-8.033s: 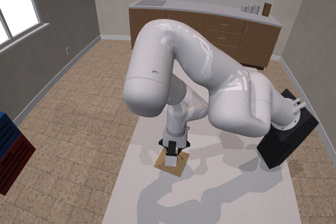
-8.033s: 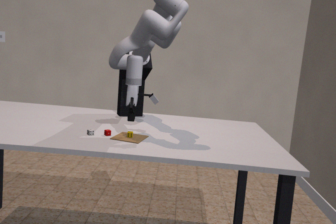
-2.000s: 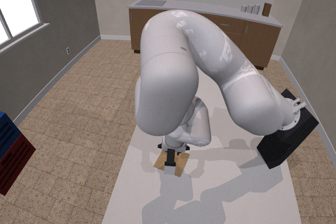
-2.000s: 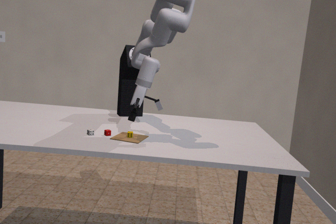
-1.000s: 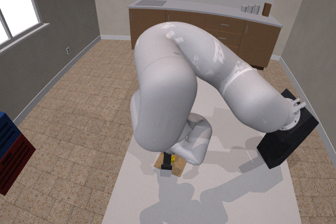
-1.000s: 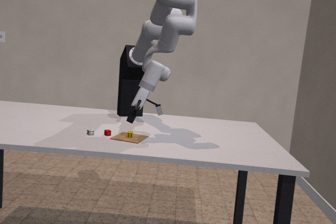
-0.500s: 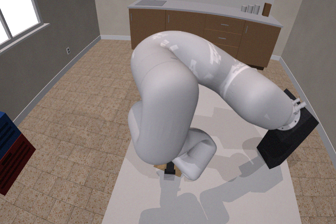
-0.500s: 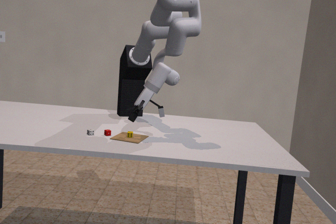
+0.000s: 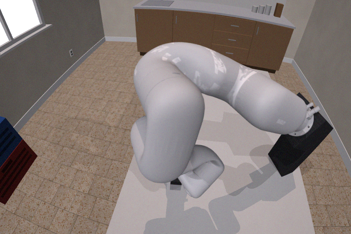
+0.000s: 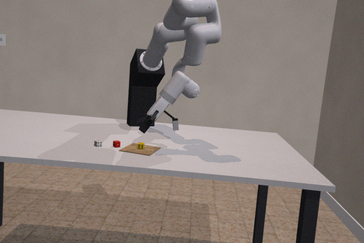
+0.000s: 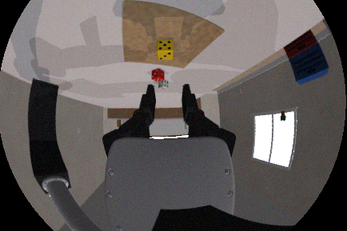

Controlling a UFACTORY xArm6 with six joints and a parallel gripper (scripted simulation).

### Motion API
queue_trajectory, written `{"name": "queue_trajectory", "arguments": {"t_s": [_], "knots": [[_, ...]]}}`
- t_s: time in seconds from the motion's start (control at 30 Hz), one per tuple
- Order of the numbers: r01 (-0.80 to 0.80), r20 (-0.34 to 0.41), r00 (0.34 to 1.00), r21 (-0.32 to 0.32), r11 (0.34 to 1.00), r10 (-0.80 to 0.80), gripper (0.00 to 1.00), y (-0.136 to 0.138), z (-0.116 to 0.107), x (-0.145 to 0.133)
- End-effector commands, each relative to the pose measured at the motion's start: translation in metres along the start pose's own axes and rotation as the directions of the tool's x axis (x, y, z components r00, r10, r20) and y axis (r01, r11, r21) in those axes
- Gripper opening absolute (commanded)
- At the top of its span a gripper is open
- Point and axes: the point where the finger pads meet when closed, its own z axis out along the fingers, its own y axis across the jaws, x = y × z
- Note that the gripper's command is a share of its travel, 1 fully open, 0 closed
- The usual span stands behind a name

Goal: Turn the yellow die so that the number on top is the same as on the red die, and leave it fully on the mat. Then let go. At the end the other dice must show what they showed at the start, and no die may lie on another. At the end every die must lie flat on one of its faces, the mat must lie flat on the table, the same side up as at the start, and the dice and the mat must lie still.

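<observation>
From my exterior view, working left to right along the white counter, I see the white die first, then the red die just beside it, both on the bare counter surface and apart from each other. Next comes the tan mat, lying flat, with the yellow die sitting flat on it, near its middle and fully inside its edges; the face turned to this camera shows several black pips, though I cannot count the top one from here. In my wrist view the yellow die shows five pips on the face toward the camera, and the red die lies beyond the mat, too small for me to read. My claw hangs above the counter, up and behind the dice, tilted down toward them and touching nothing. Its fingers stand partly spread with an open gap and nothing between them. Behind it rises the black pedestal carrying the white arm, which blocks the dice from my top camera.
</observation>
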Motion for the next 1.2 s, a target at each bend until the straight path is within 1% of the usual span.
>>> {"name": "queue_trajectory", "arguments": {"t_s": [0.0,0.1,0.2,1.17], "knots": [[0.0,0.086,0.996,0.0,1.0,0.0,0.42,0.0033,0.0011,0.0006],[0.002,0.159,0.987,0.009,1.0,-0.004,0.42,0.0,-0.0001,0.0017],[0.004,0.201,0.98,0.019,1.0,-0.008,0.42,-0.004,-0.0018,0.0028],[0.005,0.203,0.979,0.02,1.0,-0.008,0.42,-0.0043,0.0016,0.0079]]}}
